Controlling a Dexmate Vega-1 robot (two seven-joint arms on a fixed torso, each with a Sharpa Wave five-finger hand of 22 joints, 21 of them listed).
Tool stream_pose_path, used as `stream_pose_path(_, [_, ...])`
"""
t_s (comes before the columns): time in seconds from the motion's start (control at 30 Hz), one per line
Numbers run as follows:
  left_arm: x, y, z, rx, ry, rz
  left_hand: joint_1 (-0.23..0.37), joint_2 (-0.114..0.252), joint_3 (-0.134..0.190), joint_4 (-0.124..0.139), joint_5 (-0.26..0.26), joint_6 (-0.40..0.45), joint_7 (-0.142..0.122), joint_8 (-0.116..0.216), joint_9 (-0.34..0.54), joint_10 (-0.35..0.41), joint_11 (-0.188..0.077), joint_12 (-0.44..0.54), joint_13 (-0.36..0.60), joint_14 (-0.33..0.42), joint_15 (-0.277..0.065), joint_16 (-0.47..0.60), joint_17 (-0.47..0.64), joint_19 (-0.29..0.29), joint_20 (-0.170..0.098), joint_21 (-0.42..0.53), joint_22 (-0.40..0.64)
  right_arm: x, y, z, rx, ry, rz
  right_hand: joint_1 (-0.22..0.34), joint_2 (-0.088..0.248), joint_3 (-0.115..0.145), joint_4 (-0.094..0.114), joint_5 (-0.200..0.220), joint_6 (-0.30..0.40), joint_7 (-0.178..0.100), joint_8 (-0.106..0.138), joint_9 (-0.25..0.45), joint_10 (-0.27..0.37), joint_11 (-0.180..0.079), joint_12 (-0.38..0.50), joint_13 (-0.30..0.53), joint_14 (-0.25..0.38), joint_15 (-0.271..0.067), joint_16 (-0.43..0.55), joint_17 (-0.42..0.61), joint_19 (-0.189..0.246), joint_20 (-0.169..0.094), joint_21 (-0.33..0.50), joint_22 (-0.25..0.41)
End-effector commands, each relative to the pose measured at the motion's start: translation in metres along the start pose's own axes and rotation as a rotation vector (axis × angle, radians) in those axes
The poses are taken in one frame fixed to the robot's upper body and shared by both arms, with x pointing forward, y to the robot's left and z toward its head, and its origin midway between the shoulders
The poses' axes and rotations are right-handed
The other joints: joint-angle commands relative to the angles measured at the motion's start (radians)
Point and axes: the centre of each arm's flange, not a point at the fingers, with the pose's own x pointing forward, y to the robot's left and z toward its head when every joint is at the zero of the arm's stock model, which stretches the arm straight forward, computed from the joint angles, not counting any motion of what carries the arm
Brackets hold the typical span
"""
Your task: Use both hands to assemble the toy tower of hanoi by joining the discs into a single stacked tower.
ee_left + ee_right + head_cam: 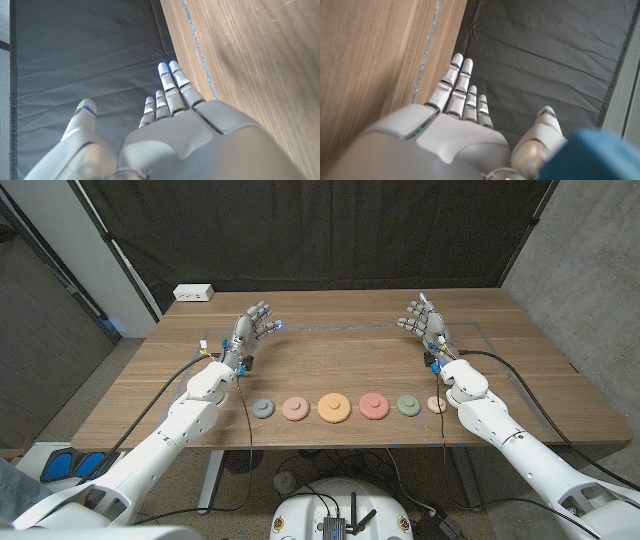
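Several discs lie in a row near the table's front edge: a grey-blue disc [263,409], a pink disc [295,408], a large yellow-orange disc [334,408], a red disc [374,406], a green disc [408,405] and a small cream disc [437,404]. My left hand [252,327] is raised behind the row's left end, fingers spread, holding nothing. My right hand [424,321] is raised behind the right end, also spread and empty. The wrist views show the left hand [170,130] and the right hand [455,125] beside the wooden table [250,75], fingers extended.
A white power strip [193,293] lies at the table's back left corner. A faint tape outline [340,328] marks the tabletop. A black curtain [320,230] hangs behind the table, with a concrete wall [590,270] to the right.
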Motion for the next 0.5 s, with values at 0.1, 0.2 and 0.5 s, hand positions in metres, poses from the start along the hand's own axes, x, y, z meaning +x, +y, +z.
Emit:
stream_pose_path(0.1, [-0.0036,-0.0027,0.0019,0.011,-0.002,0.010,-0.006,0.013,0.002,0.002,0.003,0.015,0.005,0.006,0.005,0.026,0.006,0.009,0.006,0.078,-0.016,0.044,0.022,0.065,-0.017,0.041,0.020,-0.0010,-0.0009,-0.0006,-0.009,-0.001,-0.012,0.010,-0.002,0.001,-0.001,0.002,0.019,0.001,0.003,0.004,0.013,-0.002,0.009,0.015,0.121,-0.045,0.071,0.058,0.084,-0.017,0.049,0.020])
stream_pose_path(0.2, [-0.0044,-0.0029,0.0017,0.010,0.000,0.012,0.003,0.015,-0.002,-0.003,0.003,0.021,0.005,0.006,0.005,0.041,0.003,0.010,0.007,0.131,-0.024,0.078,0.040,0.113,-0.028,0.071,0.037,-0.0016,-0.0009,-0.0010,-0.012,0.002,-0.010,0.012,-0.004,0.000,-0.003,0.003,0.026,0.004,0.004,0.005,0.011,-0.002,0.009,0.019,0.160,-0.073,0.099,0.083,0.105,-0.028,0.068,0.032])
stream_pose_path(0.5, [-0.0073,-0.0040,0.0009,0.006,-0.006,0.025,0.017,0.020,-0.006,-0.008,0.003,0.038,0.013,0.008,0.005,0.061,0.001,0.008,0.009,0.180,-0.037,0.121,0.065,0.177,-0.039,0.113,0.061,-0.0022,0.0007,-0.0005,-0.020,-0.004,-0.016,0.022,-0.009,-0.002,-0.008,0.003,0.032,-0.003,0.003,0.006,0.014,-0.004,0.006,0.031,0.209,-0.107,0.174,0.165,0.191,-0.060,0.136,0.072])
